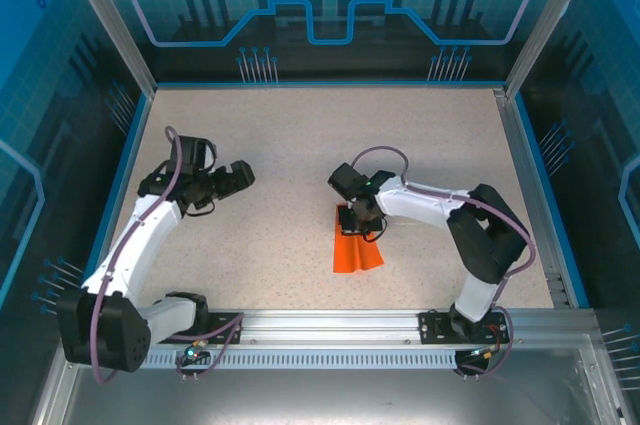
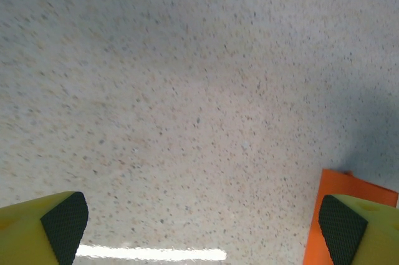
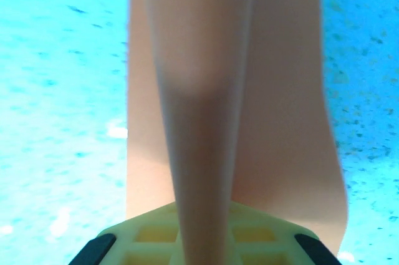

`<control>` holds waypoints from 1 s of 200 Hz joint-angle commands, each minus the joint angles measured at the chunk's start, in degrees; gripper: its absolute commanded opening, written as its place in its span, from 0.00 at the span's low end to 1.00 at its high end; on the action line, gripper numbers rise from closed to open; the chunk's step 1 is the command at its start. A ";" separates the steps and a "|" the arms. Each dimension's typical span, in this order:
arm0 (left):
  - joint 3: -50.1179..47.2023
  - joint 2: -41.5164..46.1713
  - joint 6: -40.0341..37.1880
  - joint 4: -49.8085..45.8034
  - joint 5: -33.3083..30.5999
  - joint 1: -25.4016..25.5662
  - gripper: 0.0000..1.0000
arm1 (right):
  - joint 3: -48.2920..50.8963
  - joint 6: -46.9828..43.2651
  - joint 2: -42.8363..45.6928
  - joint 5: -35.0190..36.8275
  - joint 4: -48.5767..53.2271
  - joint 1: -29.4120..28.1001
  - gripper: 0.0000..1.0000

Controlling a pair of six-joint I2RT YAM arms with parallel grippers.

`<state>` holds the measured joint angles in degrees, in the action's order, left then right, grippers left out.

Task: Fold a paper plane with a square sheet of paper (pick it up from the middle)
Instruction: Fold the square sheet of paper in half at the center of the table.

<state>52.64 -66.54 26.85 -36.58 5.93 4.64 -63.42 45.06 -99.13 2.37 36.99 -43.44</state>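
Two arms worked one speckled table [image 1: 300,135]. The step in hand looked like a late fold, or the pick-up from the middle. The square sheet of paper [image 1: 358,253] was already creased into a narrow, long shape.

Right gripper [image 1: 358,220] sat low over the far end of the paper, which ran on from under its jaws toward the arm bases. From the right wrist, the paper [image 3: 274,121] ran straight out ahead of the jaws, a raised centre ridge between the two dark pads [image 3: 93,249]. The pads stood nearly shut on either side of that ridge. I could not confirm any pinch or touch.

Left gripper [image 1: 232,178] hung well apart from the paper, jaws spread wide and holding nothing. From its wrist, one orange corner [image 2: 355,185] showed just beyond its right fingertip [image 2: 340,227].

My judgement was that the next move called for closing squarely on the ridge at mid-length, without skewing the crease.
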 commanded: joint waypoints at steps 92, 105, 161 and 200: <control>-9.56 -3.28 12.43 17.53 9.24 11.52 0.98 | 2.13 -1.48 -1.92 -28.16 -21.50 6.55 0.20; -10.10 -3.87 13.15 18.78 9.38 13.00 0.98 | 1.06 -3.40 -4.01 -26.35 -18.98 7.09 0.23; -10.73 -6.05 14.20 20.40 8.54 16.77 0.98 | 0.58 -9.21 -4.65 -17.55 -11.53 8.61 0.52; -12.45 -5.63 16.04 21.93 8.47 18.08 0.97 | 0.19 -9.56 -5.60 -14.49 -9.62 8.61 0.52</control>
<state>42.13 -72.23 40.88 -16.32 13.41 21.78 -61.60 36.97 -104.42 -15.31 23.99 -35.53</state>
